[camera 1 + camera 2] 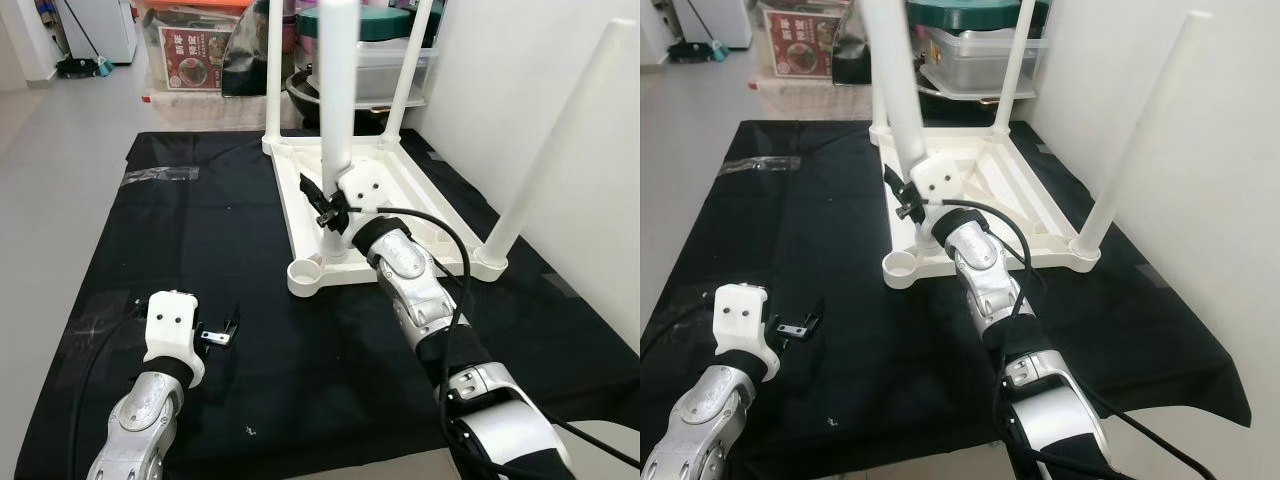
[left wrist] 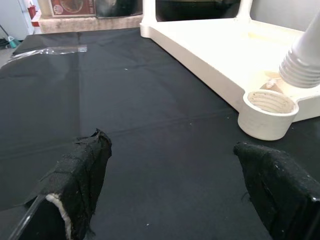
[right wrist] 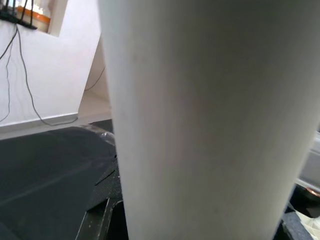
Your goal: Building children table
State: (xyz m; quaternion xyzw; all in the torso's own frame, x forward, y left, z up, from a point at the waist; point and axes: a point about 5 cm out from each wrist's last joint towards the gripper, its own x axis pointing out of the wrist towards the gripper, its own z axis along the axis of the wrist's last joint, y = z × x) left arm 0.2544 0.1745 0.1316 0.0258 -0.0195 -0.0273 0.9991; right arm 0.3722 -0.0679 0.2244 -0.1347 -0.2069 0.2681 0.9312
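Right gripper (image 1: pixel 330 205) grasps a white leg (image 1: pixel 336 110) over the upturned table (image 1: pixel 400 190); left gripper (image 1: pixel 220 332) released.

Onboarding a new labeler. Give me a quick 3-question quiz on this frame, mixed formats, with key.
1. True or false: the right gripper holds a white table leg near the upside-down tabletop's near-left corner.
2. Multiple choice: the threaded socket at that corner is (A) filled by a leg, (B) empty, (C) covered with tape.
3. Fill in: the left gripper hovers open over the black ____.

Key: 1 true. 2 B; the held leg's threaded end sits beside the socket, not in it. 3 cloth.
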